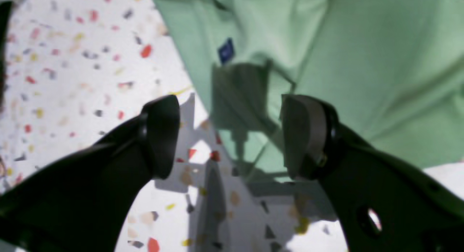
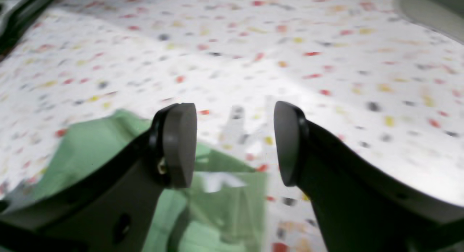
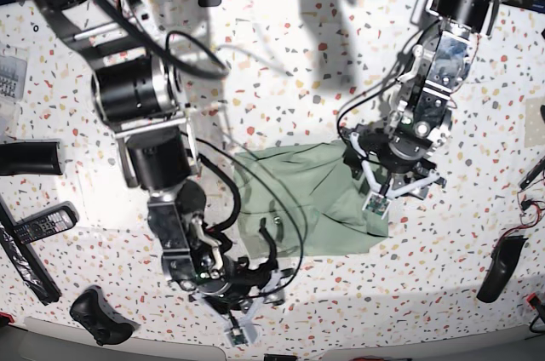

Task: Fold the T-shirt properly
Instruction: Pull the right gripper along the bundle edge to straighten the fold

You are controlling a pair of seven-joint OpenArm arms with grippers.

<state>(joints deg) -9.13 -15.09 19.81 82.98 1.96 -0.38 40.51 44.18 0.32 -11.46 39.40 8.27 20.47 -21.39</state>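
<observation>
The pale green T-shirt (image 3: 298, 208) lies crumpled in the middle of the speckled table (image 3: 298, 63). My left gripper (image 3: 371, 175) hovers over the shirt's right edge. In the left wrist view this gripper (image 1: 232, 136) is open above the hem, with nothing between its pads, and a small dark blue label (image 1: 226, 50) shows on the T-shirt (image 1: 355, 63). My right gripper (image 3: 271, 254) is at the shirt's lower-left edge. In the right wrist view that gripper (image 2: 233, 145) stands open and empty, with the T-shirt (image 2: 90, 147) low on the left beneath it.
Remote controls (image 3: 38, 233) and a black controller (image 3: 94, 310) lie at the table's left side. A black device (image 3: 498, 267) and cables sit at the right edge. Black cables from the right arm (image 3: 255, 174) trail over the shirt.
</observation>
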